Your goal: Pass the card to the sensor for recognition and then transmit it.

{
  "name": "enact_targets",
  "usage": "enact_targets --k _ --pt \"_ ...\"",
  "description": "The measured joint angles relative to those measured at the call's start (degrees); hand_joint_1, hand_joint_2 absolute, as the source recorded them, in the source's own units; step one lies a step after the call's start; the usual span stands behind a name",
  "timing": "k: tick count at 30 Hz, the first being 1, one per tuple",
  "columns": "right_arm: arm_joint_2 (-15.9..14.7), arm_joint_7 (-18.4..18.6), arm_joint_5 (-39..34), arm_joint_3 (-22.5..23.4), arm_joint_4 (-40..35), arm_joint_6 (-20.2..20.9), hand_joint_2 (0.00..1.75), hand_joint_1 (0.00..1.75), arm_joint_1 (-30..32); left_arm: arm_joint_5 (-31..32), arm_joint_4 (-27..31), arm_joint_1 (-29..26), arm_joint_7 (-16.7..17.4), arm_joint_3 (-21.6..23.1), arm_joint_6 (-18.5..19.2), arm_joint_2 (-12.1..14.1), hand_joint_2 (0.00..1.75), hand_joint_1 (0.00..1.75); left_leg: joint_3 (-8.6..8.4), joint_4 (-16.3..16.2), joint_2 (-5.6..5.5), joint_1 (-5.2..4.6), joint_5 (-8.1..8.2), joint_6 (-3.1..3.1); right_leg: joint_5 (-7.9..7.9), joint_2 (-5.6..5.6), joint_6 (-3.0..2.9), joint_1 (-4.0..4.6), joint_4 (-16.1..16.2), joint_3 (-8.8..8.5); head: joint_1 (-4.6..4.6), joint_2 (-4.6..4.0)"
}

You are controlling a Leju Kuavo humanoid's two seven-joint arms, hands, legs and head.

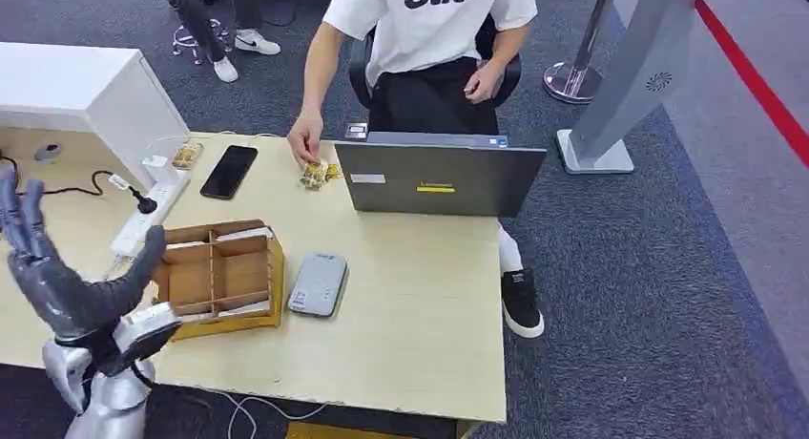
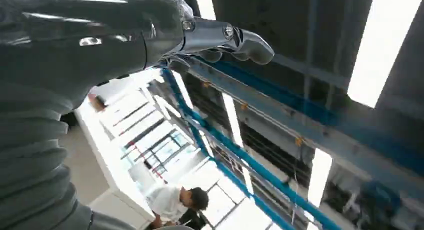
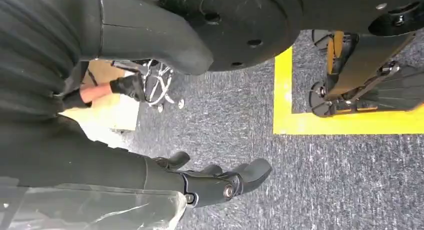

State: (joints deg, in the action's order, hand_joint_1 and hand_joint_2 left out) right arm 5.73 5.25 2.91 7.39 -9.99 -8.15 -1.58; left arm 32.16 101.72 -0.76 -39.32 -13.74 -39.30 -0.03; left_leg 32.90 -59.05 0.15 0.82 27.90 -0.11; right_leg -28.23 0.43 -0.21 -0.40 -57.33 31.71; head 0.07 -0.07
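Left hand (image 1: 67,267) raised, fingers (image 1: 24,215) spread and empty, at the tabletop's (image 1: 410,315) seven o'clock; right hand (image 3: 220,182) hangs released. The wooden box (image 1: 224,277) sits empty, reader (image 1: 318,284) just beside; a careless reach could knock either.

Laptop (image 1: 439,177) screen faces away; seated person (image 1: 429,38) cropped above the chest.
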Motion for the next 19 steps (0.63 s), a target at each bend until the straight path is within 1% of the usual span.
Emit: enact_targets --k 1,2,3,4,5,6,7,9,10,12,14,19 --pt "0.04 0.00 -0.16 0.18 0.02 -0.11 1.75 0.00 0.05 -2.55 2.62 -1.51 -0.15 -0.87 0.00 -1.22 1.75 0.00 -0.01 0.00 0.00 0.01 0.00 0.00 0.00 0.00 0.00 0.00 0.00 0.01 0.02 0.00" --pt "0.11 0.00 -0.44 0.48 0.02 -0.29 1.75 0.00 0.09 -6.19 6.52 -3.51 -0.42 -2.03 0.02 -2.84 1.75 0.00 0.00 0.00 -0.01 0.02 0.02 -0.03 -0.01 0.00 -0.01 0.00 0.00 0.02 -0.02 0.00" --pt "0.18 0.02 -0.48 0.83 0.02 -0.39 1.75 0.00 0.18 -8.54 9.83 -5.38 -0.55 -3.31 0.02 -4.42 1.75 0.00 0.01 0.00 -0.01 0.03 0.02 -0.03 -0.02 -0.01 -0.01 0.00 0.00 0.02 0.00 0.00" --pt "0.22 0.02 -0.61 1.07 0.02 -0.59 1.75 0.00 0.26 -9.54 12.25 -6.77 -0.63 -4.67 0.04 -5.53 1.75 0.00 0.00 0.00 -0.04 0.04 0.02 -0.03 -0.05 -0.04 0.01 0.00 0.00 0.02 -0.02 0.00" --pt "0.26 0.00 -0.92 1.23 0.02 -0.72 1.75 0.00 0.31 -10.44 14.55 -7.77 -0.72 -6.45 0.09 -7.24 1.75 0.00 0.05 0.02 -0.11 0.04 0.02 -0.03 -0.07 -0.12 0.02 0.00 -0.01 -0.02 0.00 0.00" --pt "0.30 0.06 -1.05 1.31 0.02 -0.79 1.75 0.00 0.32 -12.88 15.95 -8.92 -0.77 -8.02 0.15 -8.51 1.75 0.00 0.07 0.03 -0.14 0.04 0.03 -0.02 -0.11 -0.17 0.06 0.00 -0.01 -0.05 0.02 0.00" --pt "0.39 0.13 -1.09 1.51 0.02 -0.88 1.75 0.00 0.29 -17.12 16.42 -10.25 -0.77 -9.48 0.77 -9.22 1.75 0.00 0.03 0.04 -0.13 0.03 0.05 -0.05 -0.13 -0.16 0.08 0.00 -0.01 -0.05 0.09 0.00" --pt "0.68 0.24 -1.42 2.25 0.02 -0.96 1.75 0.00 0.34 -29.94 15.92 -12.53 -0.90 -13.94 4.36 -10.70 1.75 0.00 -0.05 0.04 -0.07 0.05 0.08 -0.06 -0.20 -0.11 -0.03 0.01 -0.02 -0.05 -0.04 0.00" --pt "0.79 0.24 -1.51 2.54 0.02 -0.99 1.75 0.00 0.38 -34.43 15.29 -13.02 -0.50 -16.38 5.64 -11.26 1.75 0.00 -0.03 0.04 -0.09 0.12 0.07 -0.07 -0.20 -0.12 -0.04 0.03 -0.03 -0.02 -0.07 0.00" --pt "0.87 0.24 -1.58 2.82 0.02 -1.01 1.75 0.00 0.46 -35.06 14.91 -14.30 -0.66 -19.73 6.47 -11.88 1.75 0.00 -0.03 0.04 -0.16 0.19 0.05 -0.10 -0.20 -0.16 -0.04 0.07 -0.03 -0.04 -0.07 0.00" --pt "0.92 0.24 -1.60 2.93 0.02 -1.01 1.75 0.00 0.44 -35.04 14.58 -14.80 -0.68 -21.71 6.82 -12.32 1.75 0.00 -0.02 0.04 -0.20 0.18 0.03 -0.12 -0.20 -0.18 -0.04 0.07 -0.04 -0.08 -0.07 0.00" --pt "1.07 0.24 -1.60 3.48 0.02 -1.01 1.75 0.00 0.44 -35.04 14.23 -15.51 -0.70 -24.62 7.04 -13.08 1.75 0.00 -0.03 0.04 -0.19 0.17 0.03 -0.12 -0.20 -0.18 -0.04 0.06 -0.04 -0.09 -0.09 0.00"
